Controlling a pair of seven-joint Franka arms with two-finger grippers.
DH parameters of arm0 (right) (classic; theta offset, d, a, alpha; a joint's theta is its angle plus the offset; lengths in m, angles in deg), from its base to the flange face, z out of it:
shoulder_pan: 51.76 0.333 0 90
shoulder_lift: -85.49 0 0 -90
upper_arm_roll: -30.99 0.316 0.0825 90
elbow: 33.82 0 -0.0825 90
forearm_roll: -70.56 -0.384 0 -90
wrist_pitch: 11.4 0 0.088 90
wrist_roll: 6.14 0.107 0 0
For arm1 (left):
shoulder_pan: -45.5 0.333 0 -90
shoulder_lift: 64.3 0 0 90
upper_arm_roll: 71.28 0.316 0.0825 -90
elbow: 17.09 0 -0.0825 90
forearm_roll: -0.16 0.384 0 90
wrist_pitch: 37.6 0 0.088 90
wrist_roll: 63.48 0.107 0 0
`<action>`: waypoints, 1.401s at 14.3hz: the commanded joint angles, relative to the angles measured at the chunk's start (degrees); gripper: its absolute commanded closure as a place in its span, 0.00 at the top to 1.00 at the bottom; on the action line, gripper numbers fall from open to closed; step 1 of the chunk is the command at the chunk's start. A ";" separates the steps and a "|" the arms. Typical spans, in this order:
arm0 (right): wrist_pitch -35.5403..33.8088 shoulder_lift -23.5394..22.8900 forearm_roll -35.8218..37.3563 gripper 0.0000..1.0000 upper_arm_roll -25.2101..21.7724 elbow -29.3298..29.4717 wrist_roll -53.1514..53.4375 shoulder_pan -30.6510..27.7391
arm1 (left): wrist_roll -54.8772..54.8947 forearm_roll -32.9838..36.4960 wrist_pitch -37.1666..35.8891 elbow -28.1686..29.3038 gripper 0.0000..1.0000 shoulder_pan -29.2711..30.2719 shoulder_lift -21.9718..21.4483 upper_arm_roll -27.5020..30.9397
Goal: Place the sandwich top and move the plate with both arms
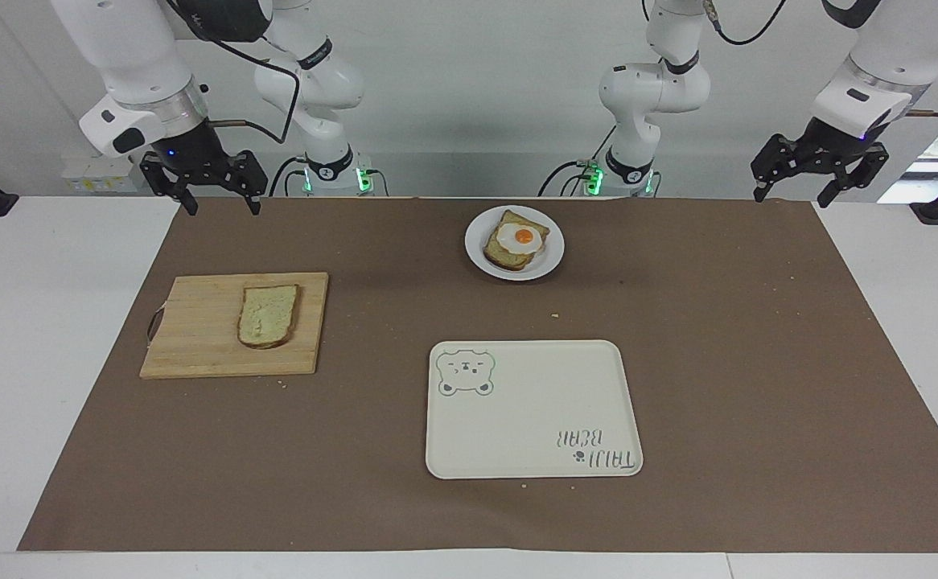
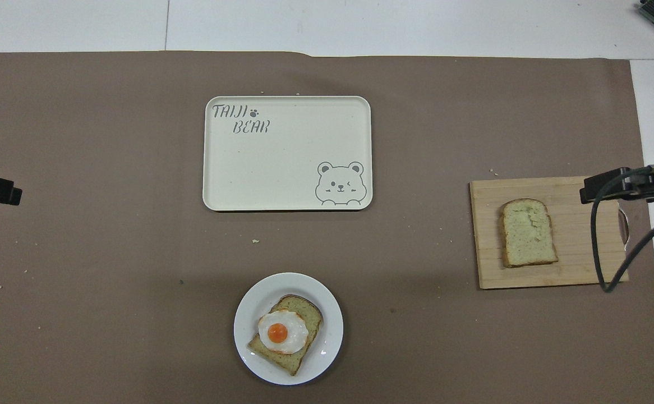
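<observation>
The sandwich top [image 1: 268,315], a plain bread slice, lies flat on a wooden cutting board [image 1: 195,338] toward the right arm's end of the table; it also shows in the overhead view [image 2: 528,232]. The round white plate [image 1: 553,245] sits close to the robots and bears a bread slice with a fried egg [image 1: 524,236]; the plate also shows in the overhead view [image 2: 334,336]. My right gripper [image 1: 224,203] hangs open and empty over the mat's edge at the right arm's end. My left gripper [image 1: 819,191] hangs open and empty over the mat's edge at the left arm's end.
A cream rectangular tray [image 1: 533,450] with a bear drawing lies farther from the robots than the plate; it also shows in the overhead view [image 2: 282,191]. A brown mat [image 1: 759,338] covers the table. Crumbs dot the mat.
</observation>
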 commanded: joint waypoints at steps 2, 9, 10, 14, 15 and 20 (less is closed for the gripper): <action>-0.51 0.29 -1.14 1.00 0.11 -0.38 0.82 -0.60 | -0.19 -0.39 -1.56 -1.46 1.00 0.87 0.34 -0.54; -0.51 0.65 -1.14 1.00 -0.15 -0.91 0.82 -0.78 | -0.19 -0.39 -1.56 -1.46 1.00 0.87 0.34 -0.54; -0.51 0.73 -1.14 1.00 -0.15 -1.08 0.82 -0.78 | -0.19 -0.39 -1.56 -1.46 1.00 0.87 0.34 -0.54; 0.79 1.34 -1.14 1.00 -0.15 -2.48 0.56 -1.13 | -0.19 -0.39 -1.56 -1.46 1.00 0.87 0.34 -0.54; 3.76 2.22 -1.14 1.00 -0.15 -4.32 0.56 -1.30 | -0.19 -0.39 -1.56 -1.46 1.00 0.87 0.34 -0.54; 7.40 3.55 -1.14 1.00 -0.15 -10.04 0.29 -2.79 | -0.19 -0.39 -1.56 -1.46 1.00 0.87 0.34 -0.54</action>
